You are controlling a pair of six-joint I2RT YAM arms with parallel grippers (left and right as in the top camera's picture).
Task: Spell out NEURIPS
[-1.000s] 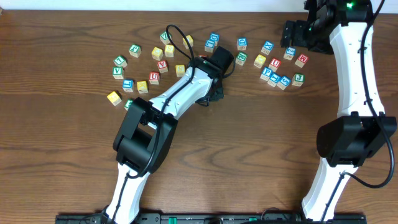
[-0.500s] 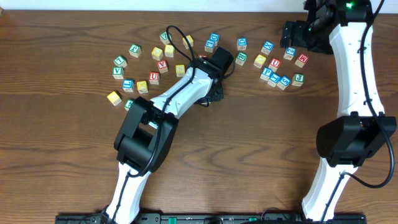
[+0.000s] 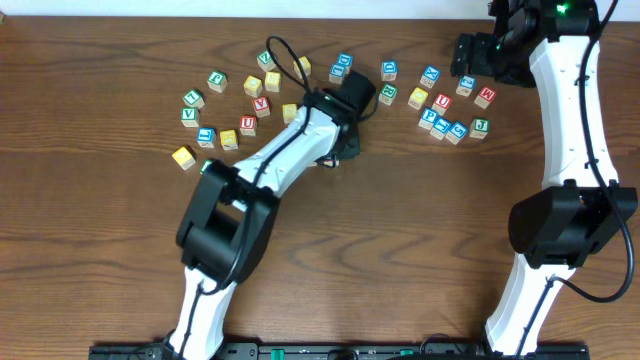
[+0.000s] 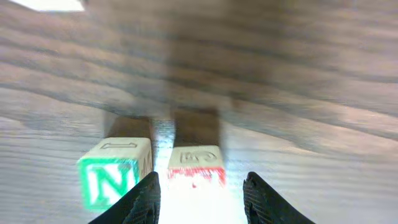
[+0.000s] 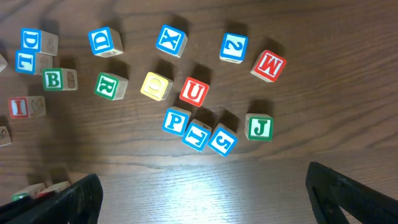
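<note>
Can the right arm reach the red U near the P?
Probably yes: nothing covers the U, and the open right gripper hangs nearby, but the yellow cube and P crowd it.

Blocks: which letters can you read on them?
"N", green: N block
"U", red: U block
"R", green: R block
"P", blue: P block
"I", red: I block
"X", blue: X block
"M", red: M block
"B", green: B block
"J", green: J block
The red block beside the N block is blurred, unreadable.
Remaining letters: some readable, like the blue D; others too small or unclear.

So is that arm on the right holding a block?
No, the right gripper stands wide open with nothing between its jaws.
</note>
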